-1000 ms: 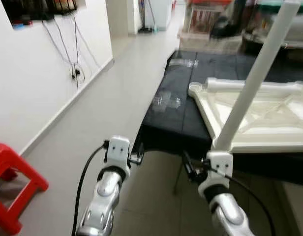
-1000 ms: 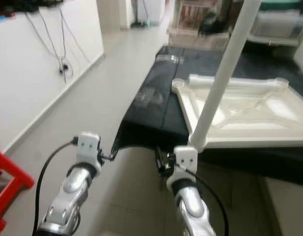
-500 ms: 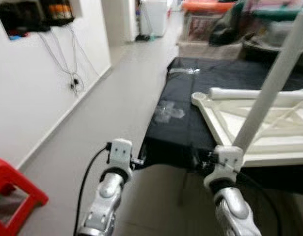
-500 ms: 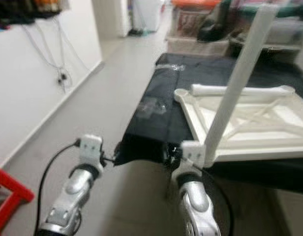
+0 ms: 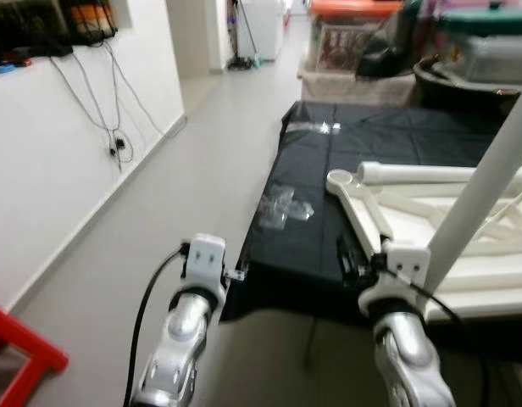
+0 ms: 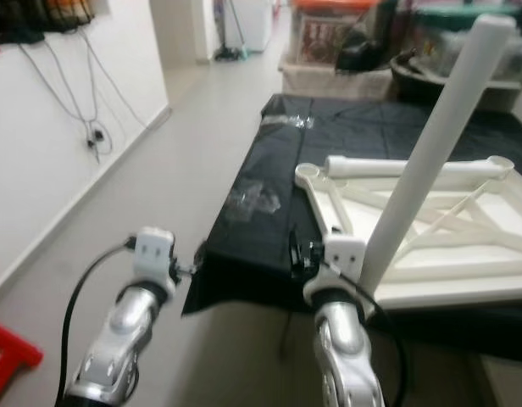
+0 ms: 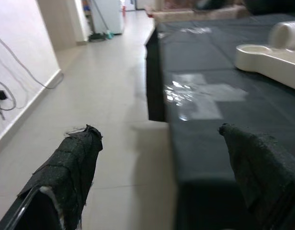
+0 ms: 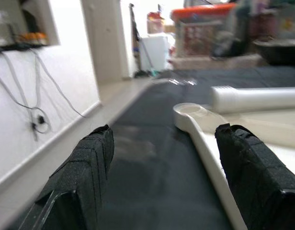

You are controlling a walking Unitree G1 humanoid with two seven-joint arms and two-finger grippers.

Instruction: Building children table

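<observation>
left hand (image 7: 159,158) fingers apart | right hand (image 8: 162,163) fingers apart | tabletop (image 6: 430,246) upside-down

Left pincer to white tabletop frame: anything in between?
From the left pincer to the white tabletop frame: black cloth bearing a clear tape patch, per the left wrist view.

Left gripper (image 7: 159,143): fingers spread wide apart.
Black cloth (image 7: 209,67): clear tape patch (image 7: 205,96).
White tabletop frame (image 7: 267,55): corner resting on cloth.

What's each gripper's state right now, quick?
Left gripper: jaws open, holding nothing.
Right gripper: jaws open, holding nothing.
</observation>
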